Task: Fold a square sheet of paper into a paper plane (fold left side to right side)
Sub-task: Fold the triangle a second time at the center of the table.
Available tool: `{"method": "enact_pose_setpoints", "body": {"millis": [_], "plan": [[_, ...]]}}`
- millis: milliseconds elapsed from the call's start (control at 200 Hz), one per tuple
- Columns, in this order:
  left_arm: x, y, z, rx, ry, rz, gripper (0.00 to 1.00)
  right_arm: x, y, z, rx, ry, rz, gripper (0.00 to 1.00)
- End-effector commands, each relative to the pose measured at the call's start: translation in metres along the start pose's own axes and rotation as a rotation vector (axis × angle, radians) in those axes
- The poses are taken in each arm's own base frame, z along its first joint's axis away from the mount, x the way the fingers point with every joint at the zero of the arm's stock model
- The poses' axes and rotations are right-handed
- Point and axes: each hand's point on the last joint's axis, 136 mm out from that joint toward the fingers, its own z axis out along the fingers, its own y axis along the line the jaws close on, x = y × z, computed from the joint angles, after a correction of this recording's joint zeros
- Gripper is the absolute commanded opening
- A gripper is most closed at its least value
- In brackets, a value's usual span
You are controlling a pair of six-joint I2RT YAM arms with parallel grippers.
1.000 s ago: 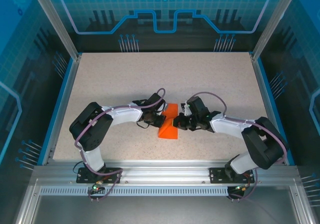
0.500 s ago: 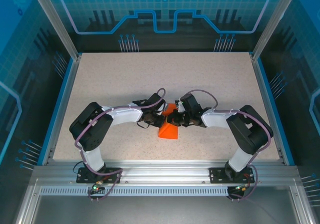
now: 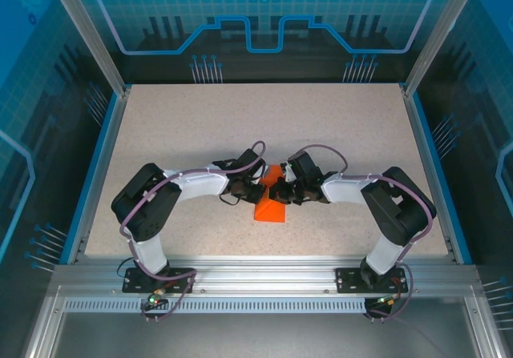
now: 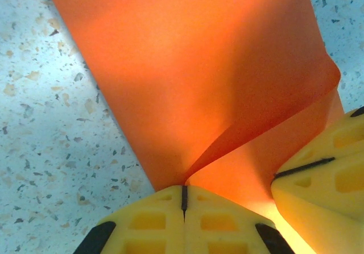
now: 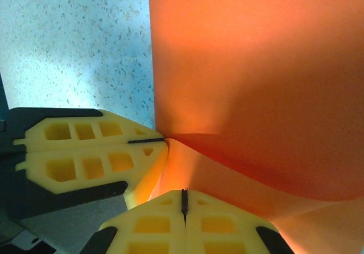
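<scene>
So the raised layer can swing rightward, we clench left gripper (image 4: 183,194) and right gripper (image 5: 183,200) — tip beside tip — on the square sheet of paper (image 4: 199,66).

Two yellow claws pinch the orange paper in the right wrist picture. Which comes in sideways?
The left gripper, at the picture's left edge, its closing seam horizontal; the right gripper sits at the bottom, seam upright.

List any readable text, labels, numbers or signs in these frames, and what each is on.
None readable.
The square sheet of paper is plain orange and unmarked.
The left claw and the right claw are plain yellow, with no lettering.
The blue back panel shows a gear and line graphics, no words.
</scene>
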Motion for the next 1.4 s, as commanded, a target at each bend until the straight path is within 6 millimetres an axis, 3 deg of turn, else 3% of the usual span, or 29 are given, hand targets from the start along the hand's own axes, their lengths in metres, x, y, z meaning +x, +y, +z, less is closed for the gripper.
{"method": "enact_pose_setpoints", "body": {"millis": [0,810,955,1175,1285,1396], "plan": [[0.021,0.003,0.009,-0.014,0.066,0.014,0.00,0.006,-0.010,0.004,0.052,0.021,-0.013,0.04],[0.011,0.002,-0.002,-0.030,0.042,0.032,0.04,0.026,-0.048,0.004,0.181,0.065,0.036,0.03],[0.002,0.001,-0.015,-0.041,0.013,0.032,0.17,0.030,-0.054,0.004,0.201,0.074,0.047,0.04],[-0.013,-0.004,-0.052,-0.018,-0.055,-0.004,0.37,0.032,-0.056,0.004,0.200,0.072,0.053,0.04],[-0.007,-0.006,-0.067,0.009,-0.055,-0.028,0.41,0.031,-0.055,0.004,0.199,0.071,0.050,0.03],[0.006,-0.021,-0.078,0.108,-0.033,-0.053,0.41,0.030,-0.055,0.004,0.197,0.070,0.049,0.04]]}}
